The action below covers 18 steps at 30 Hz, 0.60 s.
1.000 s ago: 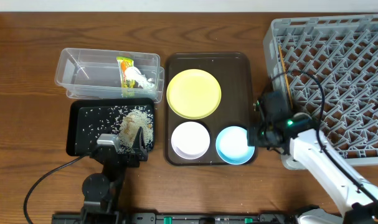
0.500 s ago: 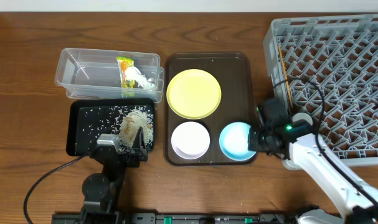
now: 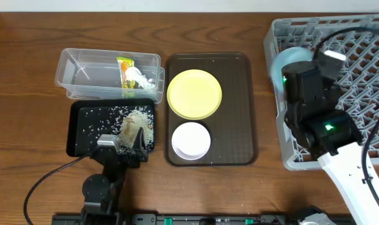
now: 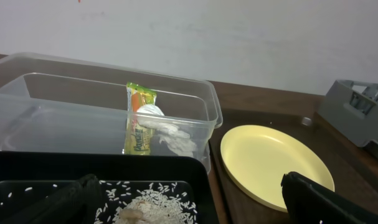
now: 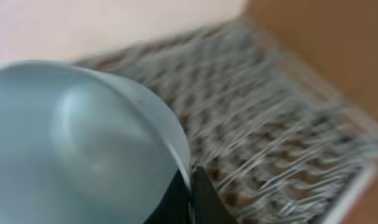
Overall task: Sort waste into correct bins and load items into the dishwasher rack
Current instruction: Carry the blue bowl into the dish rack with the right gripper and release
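Now the right gripper [image 5: 190,186] hangs over the rack [image 3: 364,56], its fingers clenched on the rim of the blue bowl [image 5: 83,143]. The bowl is tilted, hollow toward the wrist camera, above the lattice near the wall that faces the brown tray [image 3: 239,125]. Risk one: a pinch on a thin, smooth rim leaves the bowl free to pivot or slip, so it may drop and bounce on the grid. Risk two: released while tilted, it may roll or settle crooked, crowding the space needed for the plate [image 3: 194,94] and white bowl [image 3: 190,140], both on the brown tray. The wrist view is blurred, so clearance above the rack floor cannot be judged. The left gripper [image 4: 190,186] rests spread and empty over the black tray [image 3: 83,131] of rice [image 3: 136,122].
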Available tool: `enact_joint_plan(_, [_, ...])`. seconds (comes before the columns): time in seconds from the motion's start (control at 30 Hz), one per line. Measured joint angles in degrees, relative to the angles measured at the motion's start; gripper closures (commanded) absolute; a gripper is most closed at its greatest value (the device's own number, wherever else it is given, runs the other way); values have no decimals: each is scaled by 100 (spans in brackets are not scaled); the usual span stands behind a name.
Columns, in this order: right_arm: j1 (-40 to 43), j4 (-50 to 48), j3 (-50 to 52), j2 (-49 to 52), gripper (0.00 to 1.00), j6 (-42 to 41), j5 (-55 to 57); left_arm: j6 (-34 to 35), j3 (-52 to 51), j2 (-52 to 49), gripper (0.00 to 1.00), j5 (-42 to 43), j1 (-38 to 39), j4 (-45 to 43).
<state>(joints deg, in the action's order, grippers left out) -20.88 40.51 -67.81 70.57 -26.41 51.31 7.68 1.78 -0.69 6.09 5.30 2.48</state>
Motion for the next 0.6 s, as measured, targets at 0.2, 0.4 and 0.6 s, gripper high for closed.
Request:
enact_joint_plan(0.2, [544, -442, 0, 599, 99, 240, 1045, 0, 0, 0, 5, -2, 0, 0])
enact_joint_plan(0.4, [1130, -612, 0, 1421, 99, 326, 1165, 0, 0, 0, 5, -2, 0, 0])
enact_joint_plan(0.6, [1272, -866, 0, 2253, 99, 492, 1049, 0, 0, 0, 5, 0, 0, 0])
